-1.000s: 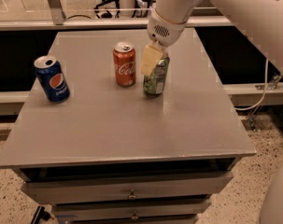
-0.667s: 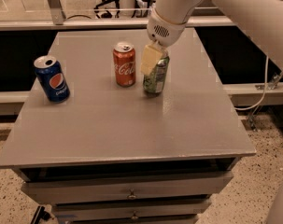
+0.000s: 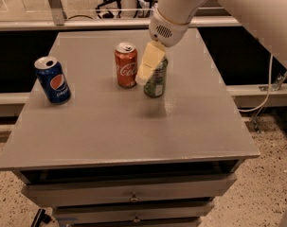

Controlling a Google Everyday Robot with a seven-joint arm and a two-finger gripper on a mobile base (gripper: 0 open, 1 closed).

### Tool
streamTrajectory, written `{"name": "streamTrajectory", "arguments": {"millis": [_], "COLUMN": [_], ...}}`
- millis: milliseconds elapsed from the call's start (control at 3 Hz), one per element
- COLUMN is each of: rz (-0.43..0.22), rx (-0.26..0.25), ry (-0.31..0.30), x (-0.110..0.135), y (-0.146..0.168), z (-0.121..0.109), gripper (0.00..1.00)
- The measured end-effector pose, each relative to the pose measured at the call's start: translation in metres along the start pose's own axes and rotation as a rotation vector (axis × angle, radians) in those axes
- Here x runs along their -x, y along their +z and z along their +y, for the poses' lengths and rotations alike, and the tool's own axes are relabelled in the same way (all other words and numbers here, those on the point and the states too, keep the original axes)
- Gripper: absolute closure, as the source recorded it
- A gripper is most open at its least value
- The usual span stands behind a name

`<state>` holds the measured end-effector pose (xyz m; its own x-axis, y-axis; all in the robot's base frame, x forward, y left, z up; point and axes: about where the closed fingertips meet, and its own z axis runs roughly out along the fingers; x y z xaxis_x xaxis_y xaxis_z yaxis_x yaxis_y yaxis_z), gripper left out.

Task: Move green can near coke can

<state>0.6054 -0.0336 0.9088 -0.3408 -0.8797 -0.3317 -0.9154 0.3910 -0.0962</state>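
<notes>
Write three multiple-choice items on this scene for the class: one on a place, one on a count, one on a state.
1. The green can stands: A) between the other two cans; B) beside the coke can, on the side away from the Pepsi can; C) in a drawer.
2. Cans on the table: A) two; B) three; C) five.
3. The coke can is: A) upright; B) tipped over; C) crushed.
Key: 1 B, it stands next to the coke can, under the gripper; 2 B, one red, one green, one blue; 3 A, its silver top faces up.
</notes>
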Motion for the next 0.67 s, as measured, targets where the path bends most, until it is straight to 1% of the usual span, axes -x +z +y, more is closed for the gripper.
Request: {"name": "streamTrajectory", "arguments": {"millis": [333, 667], "rz": [-0.011, -0.04], "rx": [-0.002, -0.008], "ry": [-0.008, -0.037], "x": [0.0, -0.002], "y": [-0.003, -0.018], "z": [0.002, 0.006], "gripper": [0.0, 0.0]}}
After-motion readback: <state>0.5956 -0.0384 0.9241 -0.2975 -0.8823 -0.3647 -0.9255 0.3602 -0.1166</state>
